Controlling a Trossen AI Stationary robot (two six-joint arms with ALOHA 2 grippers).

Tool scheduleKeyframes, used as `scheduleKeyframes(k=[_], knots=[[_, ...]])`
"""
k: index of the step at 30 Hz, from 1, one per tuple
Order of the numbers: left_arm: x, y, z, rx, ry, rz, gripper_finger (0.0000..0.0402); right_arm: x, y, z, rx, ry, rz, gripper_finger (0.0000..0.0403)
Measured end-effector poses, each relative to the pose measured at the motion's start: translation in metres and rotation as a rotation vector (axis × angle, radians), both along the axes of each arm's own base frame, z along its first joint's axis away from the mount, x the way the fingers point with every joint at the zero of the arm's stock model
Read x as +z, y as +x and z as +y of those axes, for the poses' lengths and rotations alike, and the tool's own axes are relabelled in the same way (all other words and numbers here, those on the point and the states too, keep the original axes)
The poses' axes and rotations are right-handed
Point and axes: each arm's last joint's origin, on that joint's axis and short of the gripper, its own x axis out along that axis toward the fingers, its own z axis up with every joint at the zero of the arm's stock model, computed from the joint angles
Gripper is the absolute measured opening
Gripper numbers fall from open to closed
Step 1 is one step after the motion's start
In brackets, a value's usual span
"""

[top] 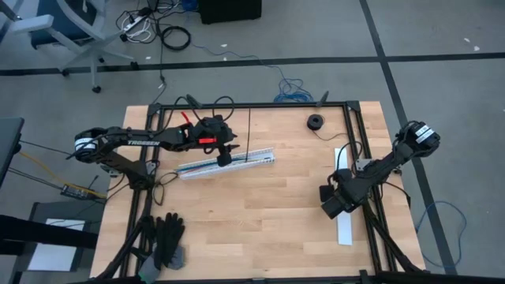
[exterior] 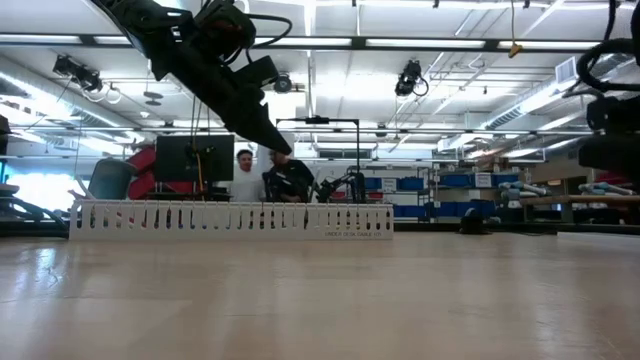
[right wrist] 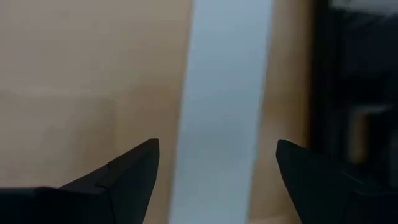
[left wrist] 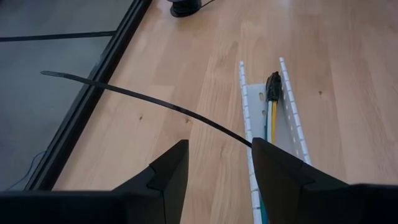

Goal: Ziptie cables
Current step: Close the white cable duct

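Observation:
The cables (left wrist: 272, 121), yellow and bluish wires ending in a dark plug (left wrist: 272, 86), lie inside a white slotted channel (top: 229, 163) on the table's far left part. A thin black zip tie (left wrist: 149, 102) runs from the channel toward the far edge (top: 249, 134). My left gripper (left wrist: 217, 146) hovers open above the channel's middle (exterior: 230, 218), slanting down. My right gripper (top: 330, 207) stands open near the right edge, pointing down over a flat white strip (right wrist: 227, 93), clear of the table. My left gripper has the zip tie's near end (left wrist: 249, 143) running up to the tip of one finger (left wrist: 267, 158). I cannot tell whether it touches it. Nothing lies between the two fingers.
A small black spool (top: 316, 121) sits at the far right. Black gloves (top: 167, 235) lie at the near left corner. A black frame rail (top: 351, 134) borders the table. People (exterior: 245, 170) stand in the room beyond the far edge. Bare wood fills the table's middle.

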Motion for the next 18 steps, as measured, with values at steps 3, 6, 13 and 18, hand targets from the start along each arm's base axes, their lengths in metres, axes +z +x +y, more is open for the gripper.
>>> scheduleKeyframes(k=[3,6,13,18], knots=[[0.0,0.0,0.0,0.0,0.001,-0.004,0.0153,0.002,-0.001,0.0,-0.01,0.01,0.034,0.0307],[0.0,0.0,0.0,0.0,0.001,-0.005,0.0153,-0.002,-0.003,0.0,-0.013,0.024,0.036,0.0306],[0.0,0.0,0.0,0.001,0.0,-0.003,0.0153,-0.022,-0.007,-0.003,-0.022,0.071,-0.027,0.0306],[0.0,0.0,0.0,0.002,-0.004,0.002,0.0153,-0.028,-0.01,-0.003,-0.022,0.081,-0.068,0.0305]])
